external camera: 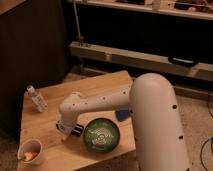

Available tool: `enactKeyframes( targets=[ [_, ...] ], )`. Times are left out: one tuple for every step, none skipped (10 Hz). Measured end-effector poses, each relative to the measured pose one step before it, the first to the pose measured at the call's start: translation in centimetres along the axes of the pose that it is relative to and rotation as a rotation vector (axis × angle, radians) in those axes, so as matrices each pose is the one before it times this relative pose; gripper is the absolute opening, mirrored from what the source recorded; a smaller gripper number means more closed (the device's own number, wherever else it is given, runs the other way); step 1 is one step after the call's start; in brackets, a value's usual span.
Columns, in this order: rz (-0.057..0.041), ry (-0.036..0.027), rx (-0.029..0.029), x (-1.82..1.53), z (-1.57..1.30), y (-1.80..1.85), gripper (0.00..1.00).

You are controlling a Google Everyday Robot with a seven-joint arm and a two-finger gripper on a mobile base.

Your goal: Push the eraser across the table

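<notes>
Here, the eraser [76, 132], apparently the dark block near the front of the counter [55, 92], lies between the claw [65, 128] and the green bowl [101, 135], seemingly touching the claw; whether the claw is apart or together cannot be told.

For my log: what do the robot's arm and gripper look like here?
The arm is smooth off-white: a bulky rounded upper segment, then a slimmer tapering link dotted with small dark holes. No loose cables show on it. The gripper, pale with darker parts, sits low over the table, right beside the green bowl.
</notes>
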Motion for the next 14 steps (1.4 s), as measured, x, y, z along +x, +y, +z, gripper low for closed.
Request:
enactKeyframes(
  targets=[
    [-0.00288, 0.00220, 0.00201, 0.019, -0.093, 0.013, 0.00],
    [0.00000, 0.00166, 0.00065, 0.074, -0.035, -0.031, 0.00],
    [0.00050, 0.00030, 0.00037, 0.022, -0.014, -0.033, 0.00],
    [0.00006, 0.00037, 0.00005, 0.015, -0.002, -0.003, 0.00],
    [0.00021, 0.00017, 0.00007, 0.013, -0.004, -0.008, 0.00],
    [0.00031, -0.00006, 0.00006, 0.002, 0.001, -0.014, 0.00],
    [0.00042, 0.00025, 0.00036, 0.018, 0.000, -0.030, 0.00],
    [0.00013, 0.00009, 0.00004, 0.010, -0.002, -0.004, 0.00],
    [0.00035, -0.00014, -0.00005, 0.004, -0.004, -0.012, 0.00],
    [0.00017, 0.00011, -0.00027, 0.009, -0.001, 0.003, 0.00],
    [-0.00060, 0.00026, -0.00024, 0.011, -0.002, 0.002, 0.00],
    [0.00031, -0.00004, 0.00005, 0.002, -0.006, -0.007, 0.02],
    [0.00012, 0.00007, 0.00002, 0.004, 0.003, -0.004, 0.02],
    [0.00004, 0.00004, 0.00002, 0.002, 0.000, -0.001, 0.02]
  ],
)
